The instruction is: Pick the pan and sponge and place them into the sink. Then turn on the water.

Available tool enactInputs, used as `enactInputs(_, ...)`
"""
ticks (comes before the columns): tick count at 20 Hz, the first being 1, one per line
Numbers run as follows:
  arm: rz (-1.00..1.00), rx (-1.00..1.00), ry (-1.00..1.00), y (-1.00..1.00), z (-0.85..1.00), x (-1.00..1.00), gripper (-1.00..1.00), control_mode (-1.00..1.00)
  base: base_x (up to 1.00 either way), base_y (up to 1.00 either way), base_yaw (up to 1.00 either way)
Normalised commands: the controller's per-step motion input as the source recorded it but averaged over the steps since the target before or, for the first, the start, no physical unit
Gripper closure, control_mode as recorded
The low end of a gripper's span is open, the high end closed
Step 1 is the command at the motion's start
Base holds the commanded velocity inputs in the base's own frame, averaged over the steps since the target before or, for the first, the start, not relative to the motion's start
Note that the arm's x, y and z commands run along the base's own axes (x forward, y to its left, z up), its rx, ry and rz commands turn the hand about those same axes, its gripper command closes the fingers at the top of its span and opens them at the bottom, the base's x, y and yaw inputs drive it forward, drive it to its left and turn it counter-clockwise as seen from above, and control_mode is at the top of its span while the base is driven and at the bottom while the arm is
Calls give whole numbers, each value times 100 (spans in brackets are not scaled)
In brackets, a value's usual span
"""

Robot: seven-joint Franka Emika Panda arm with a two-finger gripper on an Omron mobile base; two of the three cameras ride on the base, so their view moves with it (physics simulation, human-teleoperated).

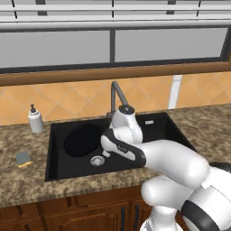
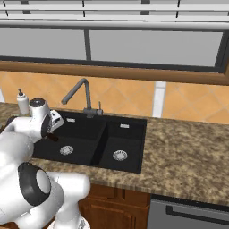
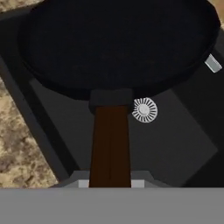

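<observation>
Here the claw [image 3: 110,183] grips the pan [image 3: 118,43] handle over the sink [image 1: 56,149].

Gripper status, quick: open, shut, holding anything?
Gripper: shut on the pan, gripping its brown handle, with the pan over the larger basin of the sink.
</observation>
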Motion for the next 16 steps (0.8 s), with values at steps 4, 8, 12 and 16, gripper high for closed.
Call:
enactInputs(4,-2,-17,6,37,-24,34,100,-100,0,0,0)
enactInputs(8,-3,-18,7,35,-27,24,100,-100,0,0,0)
enactInputs(12,-1,-15,9,9,-23,19,100,-100,0,0,0)
enactInputs(16,0,-10,10,0,-27,25,100,-100,0,0,0)
